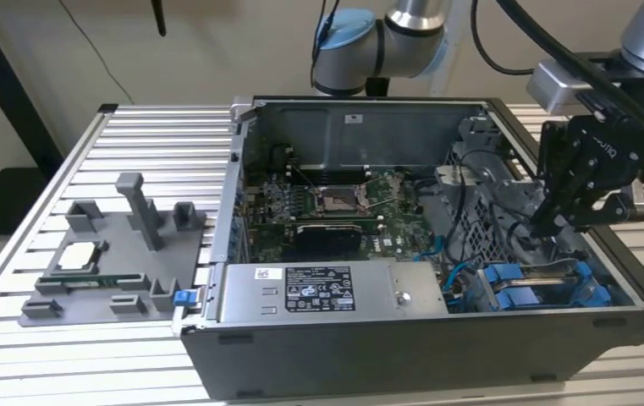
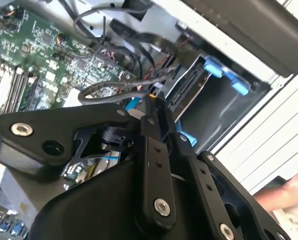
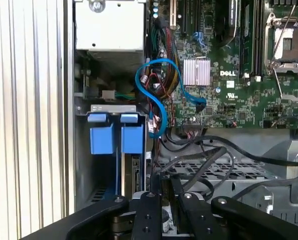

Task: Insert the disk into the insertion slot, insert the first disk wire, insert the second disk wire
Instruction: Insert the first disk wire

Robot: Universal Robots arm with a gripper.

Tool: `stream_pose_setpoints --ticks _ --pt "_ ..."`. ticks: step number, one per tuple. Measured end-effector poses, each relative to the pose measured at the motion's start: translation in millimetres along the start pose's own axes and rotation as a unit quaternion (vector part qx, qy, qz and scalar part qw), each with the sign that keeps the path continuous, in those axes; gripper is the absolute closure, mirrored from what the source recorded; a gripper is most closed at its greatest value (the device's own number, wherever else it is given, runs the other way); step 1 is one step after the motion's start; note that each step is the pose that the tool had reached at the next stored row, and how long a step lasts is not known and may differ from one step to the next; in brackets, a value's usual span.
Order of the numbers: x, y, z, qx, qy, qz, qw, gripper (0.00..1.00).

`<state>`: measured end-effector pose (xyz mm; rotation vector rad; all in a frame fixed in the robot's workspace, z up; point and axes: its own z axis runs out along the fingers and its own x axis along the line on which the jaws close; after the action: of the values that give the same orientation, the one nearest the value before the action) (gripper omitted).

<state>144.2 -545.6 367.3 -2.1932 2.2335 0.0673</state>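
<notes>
While beside the insertion slot [image 2: 216, 110], the gripper [image 2: 151, 105] seemingly pinches a wire [image 2: 113, 88].

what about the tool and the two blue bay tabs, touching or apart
Apart: first wrist view shows a clear gap between tool and blue tabs.

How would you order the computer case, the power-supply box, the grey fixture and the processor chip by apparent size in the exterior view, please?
1. computer case
2. grey fixture and power-supply box: too close to rank
3. processor chip
</notes>
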Motion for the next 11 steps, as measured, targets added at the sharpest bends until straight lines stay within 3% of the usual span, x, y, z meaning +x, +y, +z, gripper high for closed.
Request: stream_pose_setpoints --ticks 6,11 --pt "7.2 -11.1 9.2 0.0001 0.0003 0.000 1.0000 1.00" --pt "19.1 -15.7 13.0 0.0001 0.0003 0.000 1.0000 1.00"
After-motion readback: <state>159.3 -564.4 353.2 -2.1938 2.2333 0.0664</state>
